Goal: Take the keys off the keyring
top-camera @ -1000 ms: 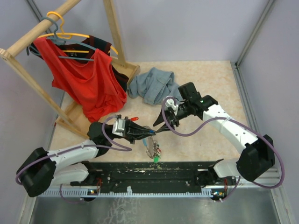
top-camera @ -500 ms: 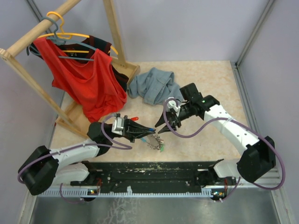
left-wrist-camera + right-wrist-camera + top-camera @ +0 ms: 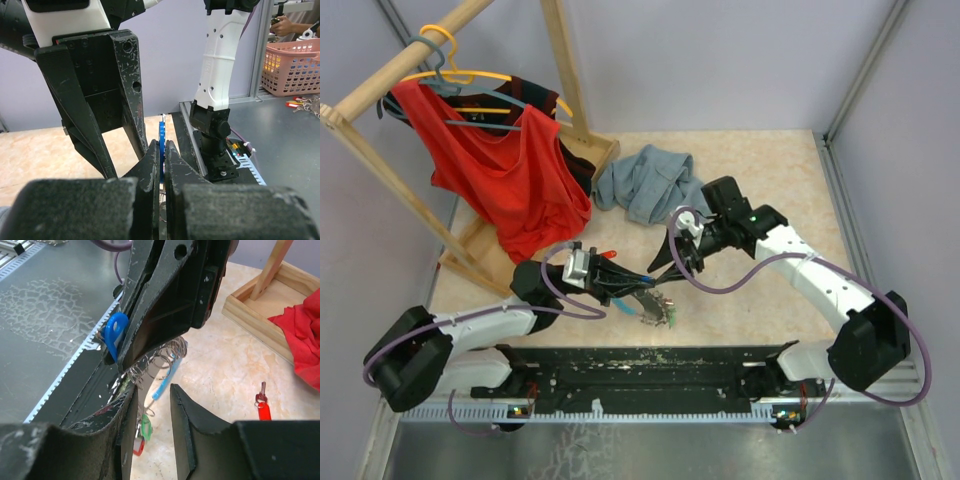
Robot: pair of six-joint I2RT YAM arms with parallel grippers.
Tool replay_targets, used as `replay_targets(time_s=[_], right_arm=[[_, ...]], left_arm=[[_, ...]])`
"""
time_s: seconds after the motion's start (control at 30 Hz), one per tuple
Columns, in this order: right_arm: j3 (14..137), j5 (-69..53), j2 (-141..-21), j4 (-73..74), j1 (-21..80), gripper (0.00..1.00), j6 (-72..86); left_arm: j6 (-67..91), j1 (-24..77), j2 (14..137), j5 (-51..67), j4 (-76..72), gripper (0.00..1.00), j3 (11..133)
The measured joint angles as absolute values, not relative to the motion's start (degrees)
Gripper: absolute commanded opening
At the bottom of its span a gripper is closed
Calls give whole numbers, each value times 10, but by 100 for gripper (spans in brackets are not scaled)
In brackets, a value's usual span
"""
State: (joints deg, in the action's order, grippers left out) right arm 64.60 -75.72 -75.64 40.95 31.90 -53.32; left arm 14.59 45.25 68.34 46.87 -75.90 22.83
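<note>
The left end effector [image 3: 162, 148] is clamped shut on the head of a blue key [image 3: 161, 131], which stands edge-on between its fingers. The rest of the keyring [image 3: 162, 381] hangs from that key: silvery chain [image 3: 165, 352], light blue loop, and a green key [image 3: 145, 426] at the bottom. In the top view the bundle sits at 6 o'clock from the left fingertips, above the worktop [image 3: 225, 365].

The right end effector [image 3: 152, 390] is partly open with a clear gap between its fingers, and nothing is visibly gripped. It faces the left one, at 1 o'clock from the bundle, and the chain dangles just beyond its gap.

A lone red key [image 3: 262, 407] lies on the worktop at 10 o'clock from the left fingertips.
</note>
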Motion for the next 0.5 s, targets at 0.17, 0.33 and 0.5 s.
replay_targets(time_s=[0.17, 0.33, 0.5], right_arm=[[646, -762, -757, 396, 329, 31, -523], [646, -764, -757, 399, 338, 31, -528], [646, -762, -759, 401, 340, 30, -534]], left_arm=[[152, 453, 691, 470, -764, 0, 228], [153, 452, 692, 470, -769, 0, 228], [152, 452, 692, 470, -772, 0, 228]])
